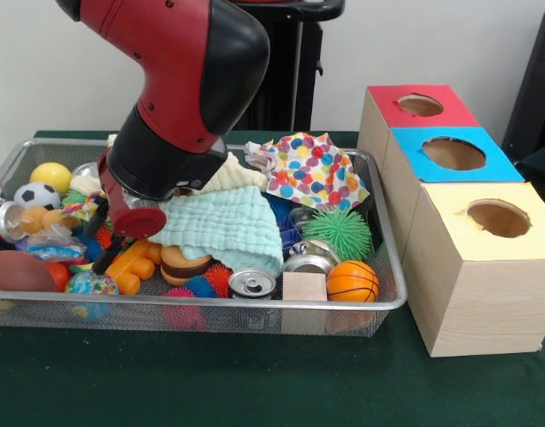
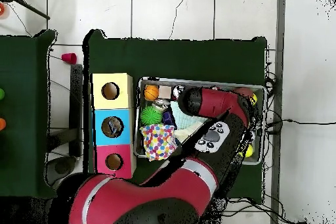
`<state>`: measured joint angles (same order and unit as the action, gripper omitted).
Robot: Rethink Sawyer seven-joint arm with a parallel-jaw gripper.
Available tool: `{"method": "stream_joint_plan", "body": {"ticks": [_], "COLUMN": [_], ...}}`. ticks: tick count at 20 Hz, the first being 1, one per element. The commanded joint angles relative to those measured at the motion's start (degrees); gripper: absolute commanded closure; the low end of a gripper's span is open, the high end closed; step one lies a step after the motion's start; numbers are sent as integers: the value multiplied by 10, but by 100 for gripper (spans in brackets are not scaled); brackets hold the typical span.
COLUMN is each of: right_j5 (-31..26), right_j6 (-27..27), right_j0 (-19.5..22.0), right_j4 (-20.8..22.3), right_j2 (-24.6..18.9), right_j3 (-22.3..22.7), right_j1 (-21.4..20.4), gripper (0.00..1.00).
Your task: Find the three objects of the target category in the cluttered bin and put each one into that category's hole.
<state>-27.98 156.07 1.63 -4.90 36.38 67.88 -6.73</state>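
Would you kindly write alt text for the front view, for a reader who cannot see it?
A red and black robot arm reaches down into a wire bin crowded with balls, cloths and cans, its dark fingertips visible above them. Beside the bin stand three wooden boxes with round holes, topped red, blue and yellow.

Red and black arm [image 1: 179, 84] comes down from the top, bulky elbow joint high, forearm angling down and toward the left side in the front view, ending in a black wrist with a red round cap. Gripper [image 1: 109, 253] sits low under the wrist, only dark tips showing, so finger state can't be read. In the overhead view the arm [image 2: 197, 136] sweeps up from the base at the bottom, bends, and its last link lies level.
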Motion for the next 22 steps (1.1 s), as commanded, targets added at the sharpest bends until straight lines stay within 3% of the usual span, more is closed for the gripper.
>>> {"method": "stream_joint_plan", "body": {"ticks": [1,7,14,22], "right_j5": [14,-6,23,-40], "right_j6": [18,6,18,27], "right_j0": [15,17,24,10], "right_j4": [1,24,27,18], "right_j2": [-71,-31,-18,-1], "right_j3": [-25,-44,-57,-43], "right_j1": [24,47,76,76], "gripper": [0,0,0,0]}}
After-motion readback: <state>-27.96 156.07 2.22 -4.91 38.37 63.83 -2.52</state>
